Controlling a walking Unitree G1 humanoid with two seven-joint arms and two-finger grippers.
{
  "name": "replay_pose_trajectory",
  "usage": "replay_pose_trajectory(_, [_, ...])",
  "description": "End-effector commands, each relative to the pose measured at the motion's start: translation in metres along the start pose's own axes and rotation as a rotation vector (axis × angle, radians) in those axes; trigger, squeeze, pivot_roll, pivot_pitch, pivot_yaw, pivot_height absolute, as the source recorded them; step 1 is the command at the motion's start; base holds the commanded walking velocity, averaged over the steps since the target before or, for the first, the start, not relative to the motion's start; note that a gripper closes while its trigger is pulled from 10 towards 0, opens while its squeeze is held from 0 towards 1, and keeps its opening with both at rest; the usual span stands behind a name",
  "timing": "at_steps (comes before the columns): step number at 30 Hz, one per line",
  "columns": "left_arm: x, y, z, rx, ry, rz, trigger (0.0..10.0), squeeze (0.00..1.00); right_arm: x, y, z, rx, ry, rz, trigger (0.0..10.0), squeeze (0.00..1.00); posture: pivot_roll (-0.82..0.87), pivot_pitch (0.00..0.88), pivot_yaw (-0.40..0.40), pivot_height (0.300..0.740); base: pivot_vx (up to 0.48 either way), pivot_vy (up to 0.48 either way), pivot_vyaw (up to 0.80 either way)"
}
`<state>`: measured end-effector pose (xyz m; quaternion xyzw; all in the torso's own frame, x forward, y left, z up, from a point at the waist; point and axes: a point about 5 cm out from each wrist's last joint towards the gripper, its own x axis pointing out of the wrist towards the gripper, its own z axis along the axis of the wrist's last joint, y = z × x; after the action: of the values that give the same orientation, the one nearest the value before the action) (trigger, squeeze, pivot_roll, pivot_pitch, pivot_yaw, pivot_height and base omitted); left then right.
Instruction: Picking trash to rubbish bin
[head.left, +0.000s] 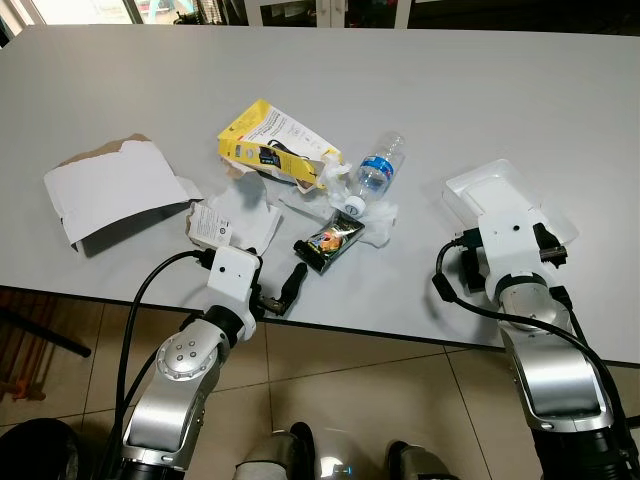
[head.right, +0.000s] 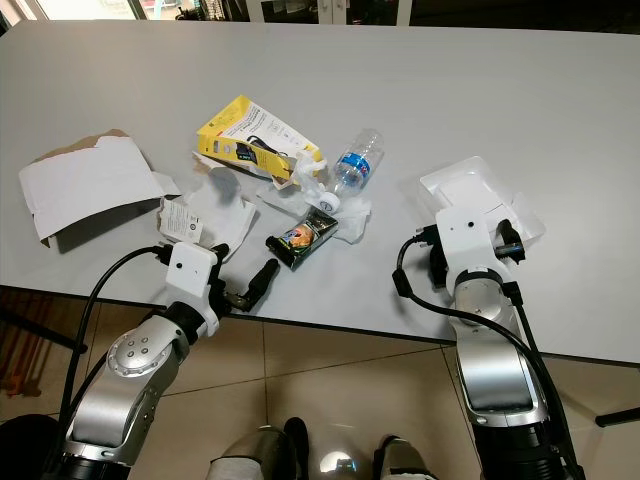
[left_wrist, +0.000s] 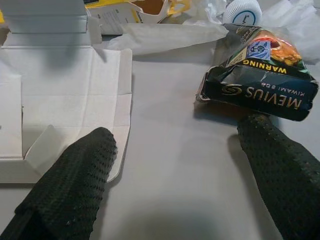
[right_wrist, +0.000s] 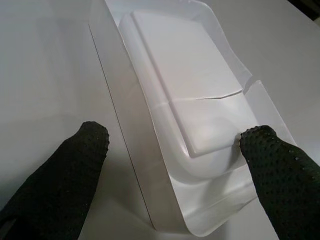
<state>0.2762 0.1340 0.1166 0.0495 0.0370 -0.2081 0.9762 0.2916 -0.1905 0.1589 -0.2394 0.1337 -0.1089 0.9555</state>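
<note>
Trash lies on the grey table (head.left: 450, 90): a torn white carton (head.left: 110, 195), a yellow box (head.left: 272, 140), a clear plastic bottle (head.left: 378, 168), crumpled white paper (head.left: 375, 215), a flattened small white box (left_wrist: 65, 100) and a black Mevius cigarette pack (left_wrist: 262, 75). My left gripper (left_wrist: 178, 129) is open and low over the table's near edge. One finger (left_wrist: 277, 165) is just short of the pack and the other (left_wrist: 75, 180) overlaps the flattened box. My right gripper (right_wrist: 175, 132) is open, its fingers standing either side of the left wall of a white plastic tray (right_wrist: 180, 85).
The table's near edge (head.left: 380, 335) runs just under both wrists, with tiled floor (head.left: 380, 400) and my feet below it. A dark round object (head.left: 35, 450) is on the floor at my lower left. Bare tabletop lies beyond the trash.
</note>
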Motion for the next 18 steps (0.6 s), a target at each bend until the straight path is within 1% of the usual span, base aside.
replay_pose_trajectory(1, [-0.001, 0.002, -0.003, 0.010, 0.011, 0.005, 10.0, 0.00, 0.001, 0.002, -0.010, 0.024, 0.040, 0.018, 10.0, 0.42, 0.01, 0.211, 0.079, 0.740, 0.000, 0.000, 0.00])
replay_pose_trajectory(2, [-0.001, 0.002, -0.003, 0.010, 0.011, 0.004, 10.0, 0.00, 0.002, 0.003, -0.013, 0.027, 0.053, 0.025, 10.0, 0.19, 0.01, 0.211, 0.079, 0.740, 0.000, 0.000, 0.00])
replay_pose_trajectory(3, [-0.001, 0.002, -0.003, 0.010, 0.012, 0.004, 10.0, 0.00, 0.003, 0.003, -0.015, 0.031, 0.064, 0.032, 10.0, 0.06, 0.01, 0.211, 0.079, 0.740, 0.000, 0.000, 0.00])
replay_pose_trajectory(4, [-0.001, 0.002, -0.003, 0.010, 0.012, 0.003, 10.0, 0.00, 0.004, 0.005, -0.018, 0.040, 0.078, 0.044, 10.0, 0.00, 0.01, 0.210, 0.080, 0.740, 0.000, 0.000, 0.00])
replay_pose_trajectory(6, [-0.002, 0.001, -0.003, 0.010, 0.013, 0.002, 10.0, 0.00, 0.006, 0.007, -0.025, 0.061, 0.106, 0.064, 10.0, 0.00, 0.01, 0.210, 0.080, 0.740, 0.000, 0.000, 0.00])
replay_pose_trajectory(9, [-0.002, 0.001, -0.003, 0.011, 0.014, 0.000, 10.0, 0.00, 0.009, 0.011, -0.035, 0.119, 0.152, 0.098, 10.0, 0.00, 0.01, 0.212, 0.077, 0.740, 0.000, 0.000, 0.00])
replay_pose_trajectory(10, [-0.002, 0.001, -0.003, 0.011, 0.015, 0.001, 10.0, 0.00, 0.010, 0.012, -0.036, 0.132, 0.161, 0.105, 8.5, 0.00, 0.01, 0.211, 0.077, 0.740, 0.000, 0.000, 0.00])
replay_pose_trajectory(11, [-0.003, 0.001, -0.004, 0.011, 0.016, 0.001, 10.0, 0.00, 0.010, 0.013, -0.037, 0.141, 0.167, 0.109, 8.5, 0.00, 0.01, 0.211, 0.077, 0.740, 0.000, 0.000, 0.00])
replay_pose_trajectory(12, [-0.003, 0.002, -0.004, 0.013, 0.017, 0.002, 10.0, 0.00, 0.010, 0.015, -0.040, 0.160, 0.176, 0.127, 0.7, 0.00, 0.01, 0.211, 0.077, 0.740, 0.000, 0.000, 0.00])
replay_pose_trajectory(13, [-0.003, 0.002, -0.004, 0.013, 0.017, 0.002, 10.0, 0.00, 0.010, 0.015, -0.040, 0.160, 0.176, 0.127, 0.7, 0.00, 0.01, 0.211, 0.077, 0.740, 0.000, 0.000, 0.00])
replay_pose_trajectory(14, [-0.003, 0.002, -0.003, 0.013, 0.017, 0.002, 10.0, 0.00, 0.010, 0.016, -0.041, 0.164, 0.178, 0.132, 0.0, 0.00, 0.01, 0.211, 0.077, 0.740, 0.000, 0.000, 0.00])
replay_pose_trajectory(18, [-0.003, 0.002, -0.003, 0.016, 0.016, 0.002, 10.0, 0.00, 0.010, 0.018, -0.043, 0.174, 0.183, 0.134, 0.0, 0.00, 0.02, 0.209, 0.081, 0.740, 0.000, 0.000, 0.00])
